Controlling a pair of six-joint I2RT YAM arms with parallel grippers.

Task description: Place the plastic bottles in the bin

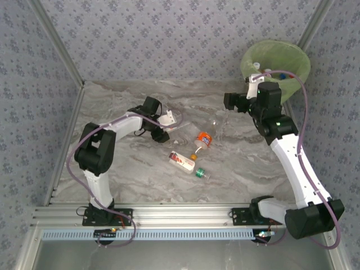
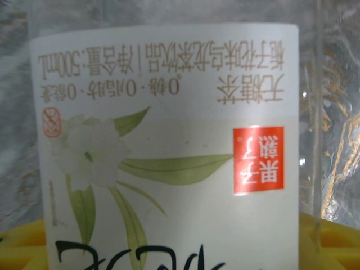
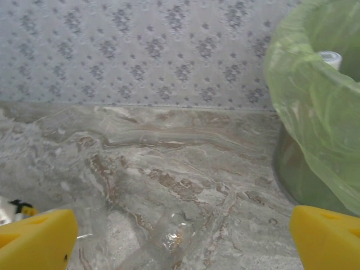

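Left wrist view: white-label bottle (image 2: pixel 169 140) sits between left gripper (image 1: pixel 165 120) pads, long axis crosswise to line between them. Firm pinch or mere contact: cannot tell. Top view: that bottle lies on surface (image 1: pixel 129 180) left of centre, with bin (image 1: pixel 275 64) at far right, well apart. Right gripper (image 3: pixel 183 247) is spread wide, empty, near bin, over clear bottle (image 3: pixel 169 236). Orange-label bottle (image 1: pixel 203 139) and red-white bottle (image 1: pixel 182 161) lie mid-surface. Right arm is nearer bin.

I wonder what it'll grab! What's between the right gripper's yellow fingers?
In the right wrist view, a clear plastic bottle lies on the marble table, between the right gripper's spread yellow fingers.
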